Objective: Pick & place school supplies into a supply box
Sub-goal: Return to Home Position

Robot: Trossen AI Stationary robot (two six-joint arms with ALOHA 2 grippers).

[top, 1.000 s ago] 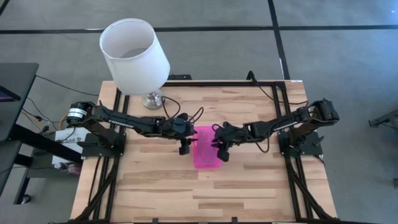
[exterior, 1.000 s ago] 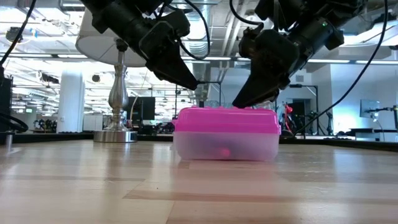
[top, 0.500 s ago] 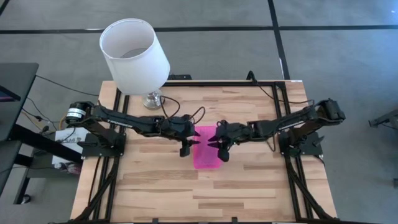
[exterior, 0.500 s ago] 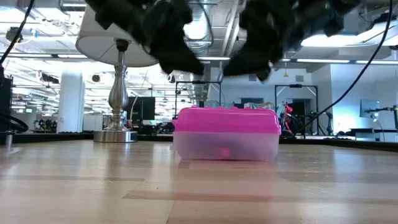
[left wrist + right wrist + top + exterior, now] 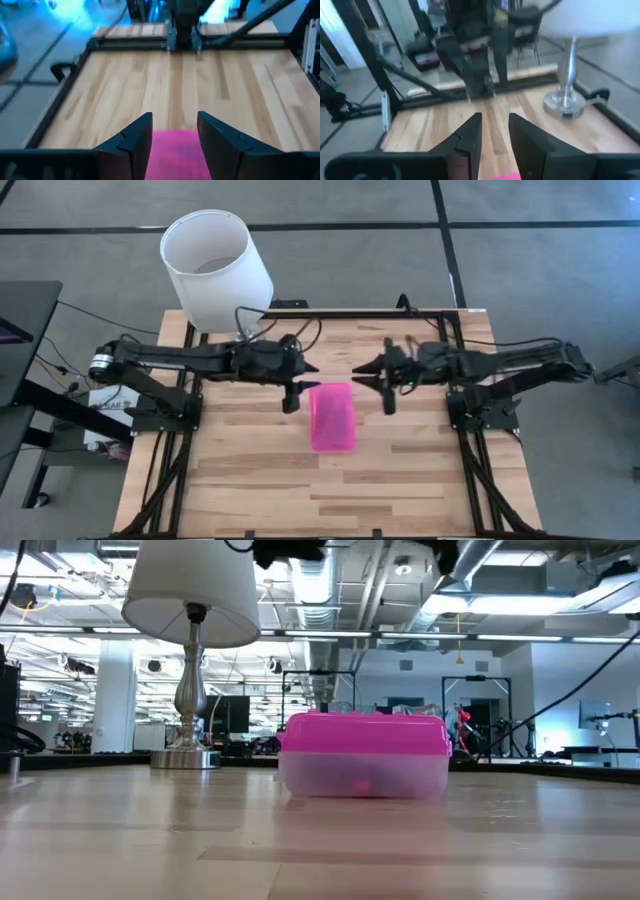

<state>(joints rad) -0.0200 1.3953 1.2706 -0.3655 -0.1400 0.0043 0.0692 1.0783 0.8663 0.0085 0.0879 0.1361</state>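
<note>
Since the left jaws and right jaws lifted away, the closed supply box (image 5: 332, 418) sits below and between them. Both are narrowly parted and empty, so packing looks done.

Glossy plastic supply box (image 5: 365, 755); table (image 5: 150, 830) apparently matt wood.

Dark jointed arms (image 5: 180, 358) carry thin black cables (image 5: 243, 320).

Both arms have lifted off the supply box (image 5: 332, 417) and drawn apart. The left tool (image 5: 292, 396) and right tool (image 5: 386, 394) no longer meet over the pink lid; they now hang to either side of it, almost out of the low view.
</note>
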